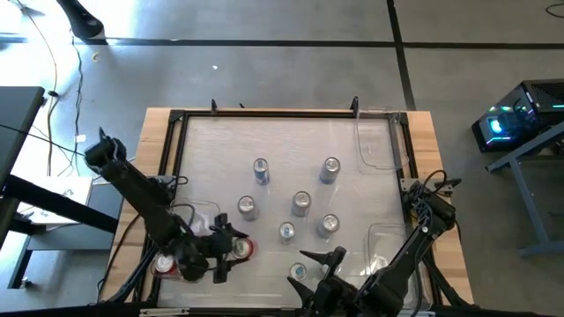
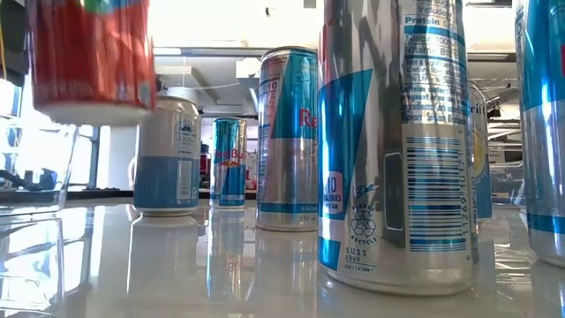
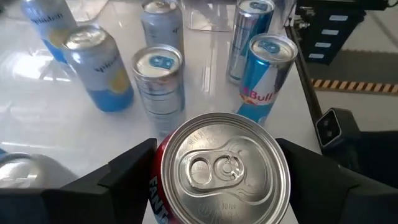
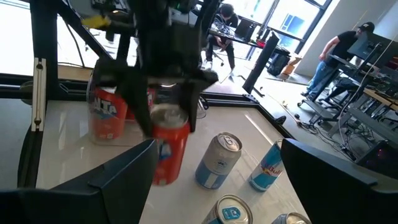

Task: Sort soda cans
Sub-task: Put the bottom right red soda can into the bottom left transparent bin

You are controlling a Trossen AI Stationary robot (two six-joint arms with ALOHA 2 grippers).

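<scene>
Red can (image 3: 224,171) is sitting right under the left wrist camera, silver top up, between the left gripper's (image 1: 231,250) two fingers, which are flanking it closely; low view is showing its base lifted off the table (image 1: 273,141). Left gripper is hanging near the front left of the table, beside a clear bin (image 1: 167,264) holding another red can (image 1: 165,262). Silver and silver-blue cans (image 1: 301,203) are standing upright, spread over the middle of the table. Right gripper (image 1: 319,271) is waiting at the front edge, fingers spread wide, holding nothing, one silver-blue can (image 1: 298,272) just beside it.
</scene>
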